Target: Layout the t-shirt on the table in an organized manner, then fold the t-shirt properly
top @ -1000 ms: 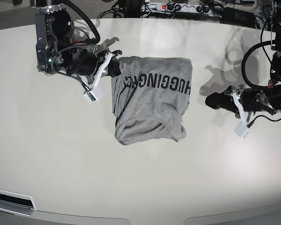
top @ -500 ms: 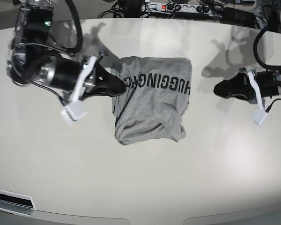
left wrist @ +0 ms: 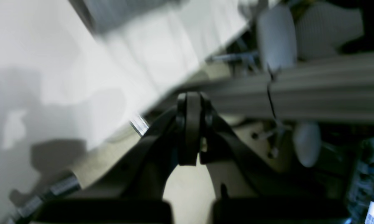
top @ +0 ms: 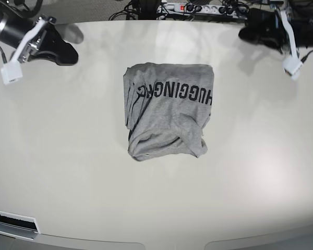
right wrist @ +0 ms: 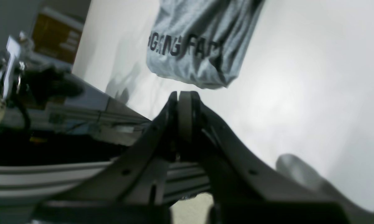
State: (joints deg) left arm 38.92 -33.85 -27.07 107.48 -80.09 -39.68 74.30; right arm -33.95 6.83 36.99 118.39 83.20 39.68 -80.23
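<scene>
T-shirt is seen folded mid-table, with right gripper and left gripper both closed, empty and well apart from it; its loose, bunched near edge is judged liable to slump open if brushed.

The t-shirt is seen folded into a compact, roughly rectangular bundle — heather-grey, with black block lettering across its upper part. It is laid near the middle of the table, a glossy off-white surface — the lower edge is rumpled.
</scene>
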